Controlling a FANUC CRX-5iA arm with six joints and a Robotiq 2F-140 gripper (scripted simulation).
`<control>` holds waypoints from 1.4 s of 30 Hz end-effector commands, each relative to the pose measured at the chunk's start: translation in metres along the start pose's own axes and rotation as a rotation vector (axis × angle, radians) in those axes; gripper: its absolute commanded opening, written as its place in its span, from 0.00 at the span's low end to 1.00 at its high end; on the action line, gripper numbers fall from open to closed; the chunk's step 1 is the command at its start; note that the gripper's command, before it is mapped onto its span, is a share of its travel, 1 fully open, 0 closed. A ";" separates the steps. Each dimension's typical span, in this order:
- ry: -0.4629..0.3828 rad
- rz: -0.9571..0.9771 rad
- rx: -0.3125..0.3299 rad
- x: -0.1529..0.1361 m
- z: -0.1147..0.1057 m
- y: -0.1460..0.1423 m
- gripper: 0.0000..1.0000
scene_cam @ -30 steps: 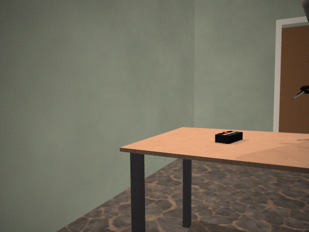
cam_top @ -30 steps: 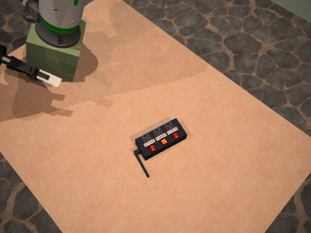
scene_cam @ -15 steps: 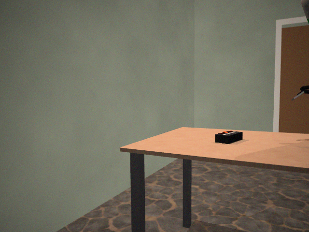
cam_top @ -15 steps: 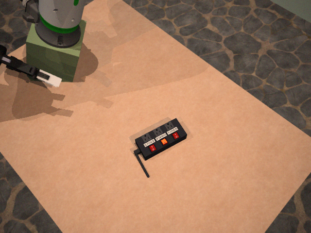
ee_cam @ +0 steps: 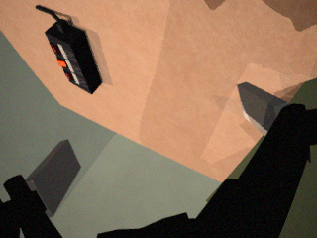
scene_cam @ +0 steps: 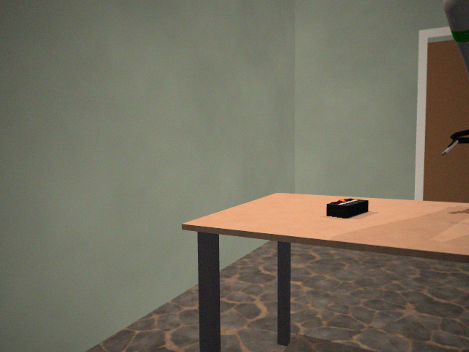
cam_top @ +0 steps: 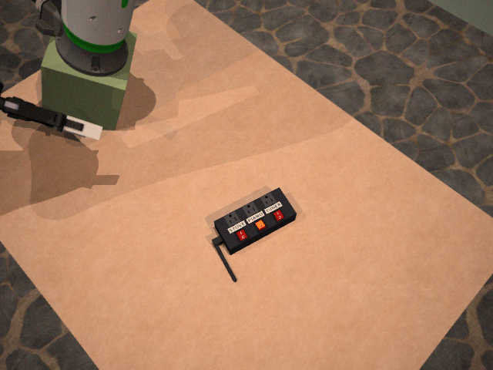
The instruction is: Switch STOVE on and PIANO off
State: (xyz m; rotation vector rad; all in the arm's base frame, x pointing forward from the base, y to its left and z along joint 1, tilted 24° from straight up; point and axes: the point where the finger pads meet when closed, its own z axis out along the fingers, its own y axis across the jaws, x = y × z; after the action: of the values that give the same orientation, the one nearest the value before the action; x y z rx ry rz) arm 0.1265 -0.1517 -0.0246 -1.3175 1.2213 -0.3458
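The black power strip [cam_top: 254,220] lies flat near the middle of the table, with its labels and switches facing up. Its STOVE switch [cam_top: 241,235] and TUNER switch [cam_top: 279,215] are dark red. The PIANO switch [cam_top: 260,225] between them glows bright orange. A short black cord stub [cam_top: 225,258] sticks out at the STOVE end. The strip also shows in the exterior view [scene_cam: 346,207] and in the wrist view [ee_cam: 73,59]. My gripper [ee_cam: 155,128] is open and empty, high above the table near the robot base and far from the strip. Only one white-tipped finger [cam_top: 83,128] shows in the top view.
The arm's base stands on a green pedestal [cam_top: 85,91] at the table's far left corner. The table edge [scene_cam: 322,240] drops to a stone floor. A brown door [scene_cam: 447,121] stands behind the table.
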 end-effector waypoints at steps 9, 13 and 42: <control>-0.250 -0.056 -0.380 0.018 -0.003 -0.005 1.00; -0.303 -0.082 -0.484 0.026 -0.002 -0.013 1.00; -0.499 -0.551 -1.276 0.072 0.115 -0.178 1.00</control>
State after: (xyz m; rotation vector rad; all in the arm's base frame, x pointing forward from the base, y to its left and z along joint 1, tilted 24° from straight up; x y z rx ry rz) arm 0.2884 -0.2061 0.0480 -2.5037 0.6235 0.4492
